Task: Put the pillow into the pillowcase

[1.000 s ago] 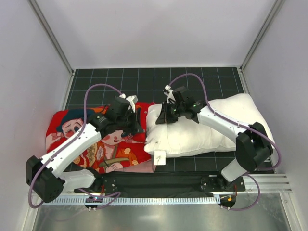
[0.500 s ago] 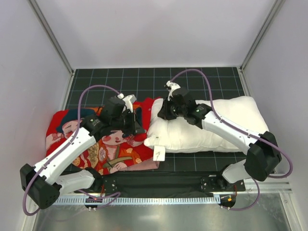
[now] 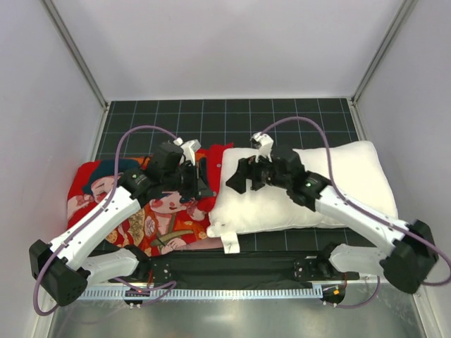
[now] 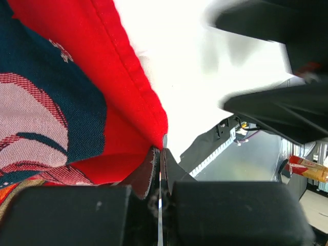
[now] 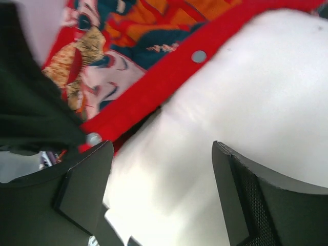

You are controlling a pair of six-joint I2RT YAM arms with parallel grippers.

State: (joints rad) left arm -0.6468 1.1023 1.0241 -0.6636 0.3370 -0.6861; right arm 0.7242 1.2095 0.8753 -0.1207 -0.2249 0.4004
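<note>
The red pillowcase (image 3: pixel 120 208) with cartoon faces lies flat at the left. My left gripper (image 3: pixel 204 189) is shut on the red hem at its right, open end; in the left wrist view the jaws (image 4: pixel 160 149) pinch that hem (image 4: pixel 138 87) with the white pillow (image 4: pixel 189 72) just beyond. The pillow (image 3: pixel 338 186) lies at the right, its left end touching the pillowcase's opening. My right gripper (image 3: pixel 244 181) hovers open over that left end. In the right wrist view its fingers (image 5: pixel 84 179) straddle bare pillow (image 5: pixel 246 92), the pillowcase (image 5: pixel 128 56) behind.
The black grid mat (image 3: pixel 282 116) runs to white walls at the back and sides. A black cloth strip (image 3: pixel 232 264) and the arm bases line the near edge. The pillow's small tag (image 3: pixel 230 243) hangs toward that strip. Snap buttons (image 5: pixel 199 56) dot the pillowcase's hem.
My right gripper has opened and let go of the pillow's left end. The pillow has stayed about where it was, against the pillowcase. The left gripper stays shut on the hem.
</note>
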